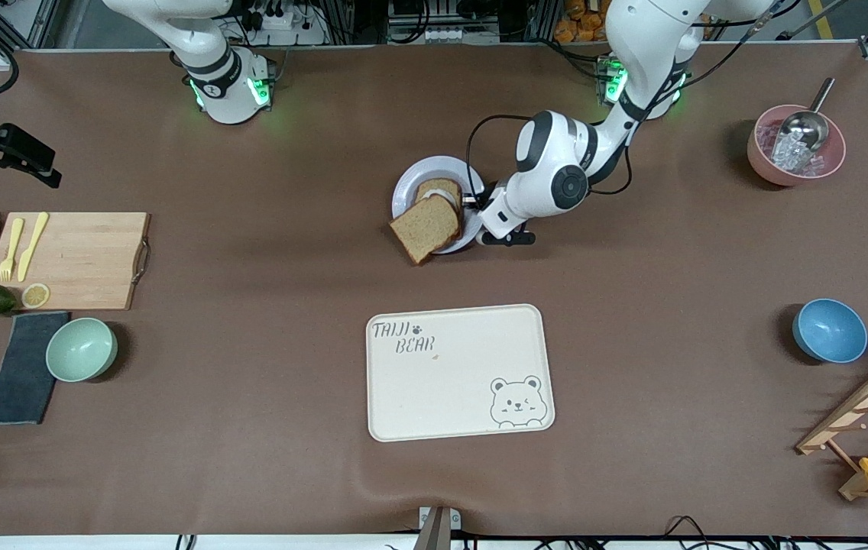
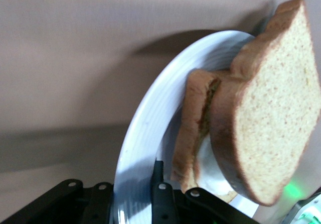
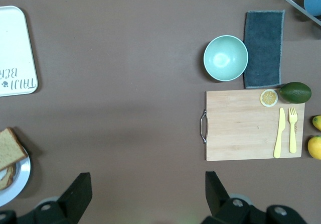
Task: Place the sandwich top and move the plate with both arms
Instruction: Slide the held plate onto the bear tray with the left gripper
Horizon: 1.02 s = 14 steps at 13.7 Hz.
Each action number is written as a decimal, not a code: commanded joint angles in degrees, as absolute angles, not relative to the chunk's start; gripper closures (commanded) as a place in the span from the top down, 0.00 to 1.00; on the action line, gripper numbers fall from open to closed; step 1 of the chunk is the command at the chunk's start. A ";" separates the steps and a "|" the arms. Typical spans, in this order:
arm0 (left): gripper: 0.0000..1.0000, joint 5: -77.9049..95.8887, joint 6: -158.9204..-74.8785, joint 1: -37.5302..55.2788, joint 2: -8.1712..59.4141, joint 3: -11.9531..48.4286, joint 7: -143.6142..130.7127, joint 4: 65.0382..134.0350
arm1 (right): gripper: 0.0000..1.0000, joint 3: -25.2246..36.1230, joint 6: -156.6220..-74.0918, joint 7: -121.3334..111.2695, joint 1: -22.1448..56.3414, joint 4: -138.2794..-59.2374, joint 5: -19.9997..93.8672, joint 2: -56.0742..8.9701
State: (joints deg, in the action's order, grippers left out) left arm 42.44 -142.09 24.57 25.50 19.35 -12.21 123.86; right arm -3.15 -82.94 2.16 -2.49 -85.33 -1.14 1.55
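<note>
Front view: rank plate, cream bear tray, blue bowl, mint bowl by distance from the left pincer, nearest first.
Left pincer is shut on the plate's rim.
1. Plate: in its grip.
2. Cream bear tray: nearer the front camera.
3. Blue bowl: toward the left arm's end.
4. Mint bowl: toward the right arm's end.

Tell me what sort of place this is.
Likely a robotics lab staged as a kitchen: two arms bolted along a brown table, a sandwich on a plate, a cutting board with plastic cutlery, and cables and aluminium framing at the edges.
</note>
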 commanded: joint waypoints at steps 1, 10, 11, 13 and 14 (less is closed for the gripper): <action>0.00 46.56 -142.65 23.03 25.14 20.04 -10.38 121.38 | 1.00 -3.69 -83.50 3.08 -3.16 -85.78 -1.23 1.67; 0.00 47.64 -142.12 19.34 23.02 19.86 -5.63 119.19 | 1.00 -3.69 -83.50 3.08 -3.25 -85.78 -1.23 1.67; 0.00 47.55 -142.12 18.55 23.46 19.69 -5.10 117.61 | 1.00 -3.69 -83.50 3.08 -3.34 -85.78 -1.23 1.67; 0.00 47.46 -142.12 15.83 25.74 19.69 -3.96 113.67 | 1.00 -3.69 -83.41 3.08 -3.43 -85.78 -1.23 1.67; 0.00 47.63 -142.12 15.21 27.23 19.69 -3.61 111.29 | 1.00 -3.69 -83.41 3.08 -3.43 -85.78 -1.23 1.67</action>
